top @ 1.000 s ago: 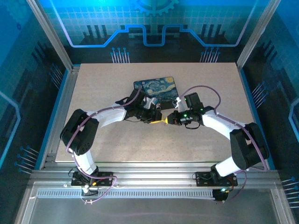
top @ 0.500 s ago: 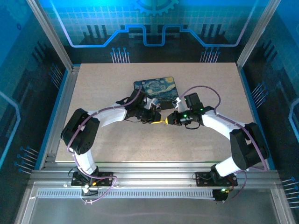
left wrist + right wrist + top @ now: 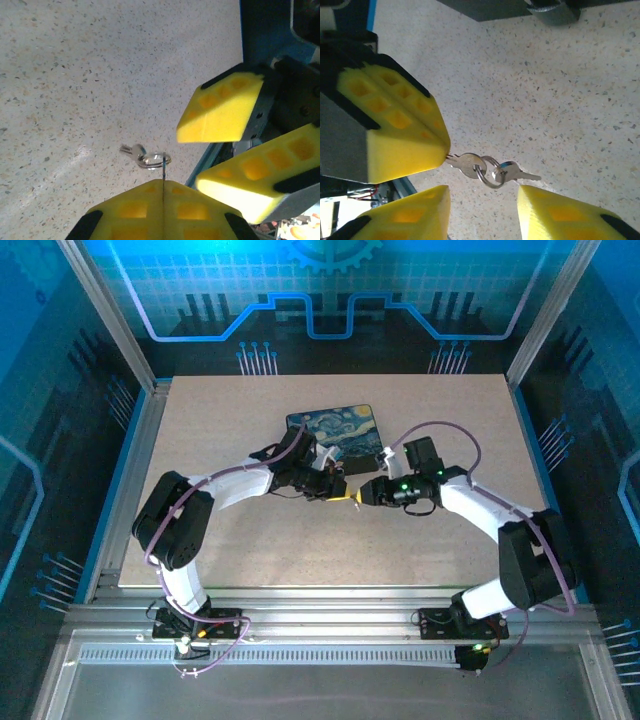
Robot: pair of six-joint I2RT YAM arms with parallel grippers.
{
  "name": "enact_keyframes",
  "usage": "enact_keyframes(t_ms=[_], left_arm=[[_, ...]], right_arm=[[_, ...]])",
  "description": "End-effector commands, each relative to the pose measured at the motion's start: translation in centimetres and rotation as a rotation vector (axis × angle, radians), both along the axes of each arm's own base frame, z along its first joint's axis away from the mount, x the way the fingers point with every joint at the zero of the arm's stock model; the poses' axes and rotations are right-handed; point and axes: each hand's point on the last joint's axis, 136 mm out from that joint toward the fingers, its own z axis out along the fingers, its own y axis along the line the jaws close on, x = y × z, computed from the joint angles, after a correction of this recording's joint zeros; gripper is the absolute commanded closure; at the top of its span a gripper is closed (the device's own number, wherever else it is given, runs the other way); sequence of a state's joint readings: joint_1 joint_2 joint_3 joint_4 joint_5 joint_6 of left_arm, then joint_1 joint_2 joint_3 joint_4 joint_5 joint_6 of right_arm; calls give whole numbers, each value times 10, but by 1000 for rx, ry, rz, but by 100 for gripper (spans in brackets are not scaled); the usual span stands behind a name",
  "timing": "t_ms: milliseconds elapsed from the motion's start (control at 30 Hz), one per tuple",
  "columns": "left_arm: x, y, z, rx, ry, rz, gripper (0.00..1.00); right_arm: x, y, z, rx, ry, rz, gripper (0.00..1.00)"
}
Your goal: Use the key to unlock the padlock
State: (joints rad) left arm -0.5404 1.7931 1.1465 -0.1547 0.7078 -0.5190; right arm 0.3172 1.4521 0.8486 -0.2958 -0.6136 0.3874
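While both arms bend at the elbow and reach toward the middle of the table (image 3: 230, 540), their wrists meet nearly tip to tip just in front of the dark box (image 3: 335, 430), whose lid carries a swirling blue and yellow night-sky painting. Seen from above, the left gripper (image 3: 335, 492) points right and the right gripper (image 3: 362, 495) points left, with a small green light glowing on the right wrist. The left gripper (image 3: 437, 142) has its yellow pads pressed flat together, pinching the blade end of a silvery key (image 3: 467, 164). From that key's head hangs a ring (image 3: 487, 172), and a second key (image 3: 512, 172) hangs from the ring well above the speckled tabletop. The left wrist camera looks down its own clamped pads (image 3: 164, 187) at the ring (image 3: 155, 160) and the dangling key (image 3: 131, 150). The right gripper (image 3: 481, 200) is partly open, one finger on each side of the ring without touching it, and its parted fingers (image 3: 220, 107) sit close beside the left pads. What seems to be the padlock (image 3: 552, 14) is a grey metal body cut off at the top edge of the right wrist view, just beside the box's dark side.
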Motion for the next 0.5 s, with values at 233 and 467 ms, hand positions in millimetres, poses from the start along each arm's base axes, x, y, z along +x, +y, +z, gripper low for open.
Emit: enact_keyframes(t_ms=[233,467], left_arm=[[-7,-6,33,-107,-48,-134,100],[-7,-5,48,-156,-67,-150,100]], right_arm=[[-6,12,39,195,-108,160,49],[-4,13,38,233,-118,191,52]])
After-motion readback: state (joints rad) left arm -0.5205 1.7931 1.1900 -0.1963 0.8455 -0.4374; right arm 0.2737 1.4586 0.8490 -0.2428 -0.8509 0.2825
